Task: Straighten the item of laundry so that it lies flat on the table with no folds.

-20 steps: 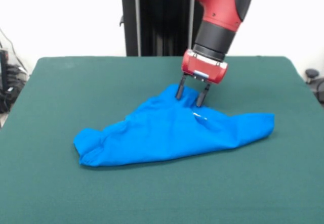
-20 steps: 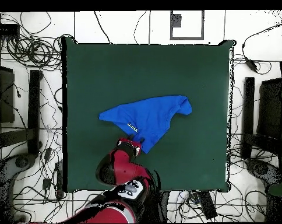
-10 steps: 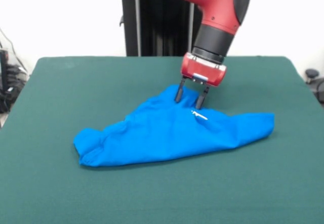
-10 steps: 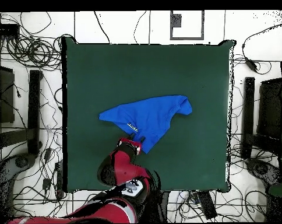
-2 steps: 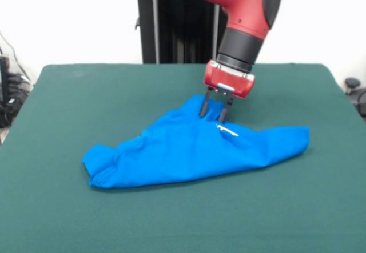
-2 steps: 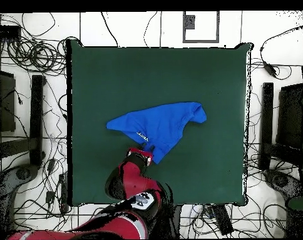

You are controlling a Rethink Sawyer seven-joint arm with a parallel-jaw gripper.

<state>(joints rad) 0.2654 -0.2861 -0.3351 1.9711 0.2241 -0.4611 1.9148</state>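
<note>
Lying crumpled mid-table (image 5: 51,219), the T-shirt (image 5: 189,147) has its rear peak about to be pinched between the gripper's (image 5: 213,111) closing jaws, a thin bite that could slip and leave folds.

Front cam: low, across the table (image 5: 51,207), facing arm. Overhead cam: straight down, farther. Both share whole table.

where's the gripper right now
In the front view the gripper is right of centre, its fingers closing on the far peak of the bunched blue T-shirt on the table.
</note>
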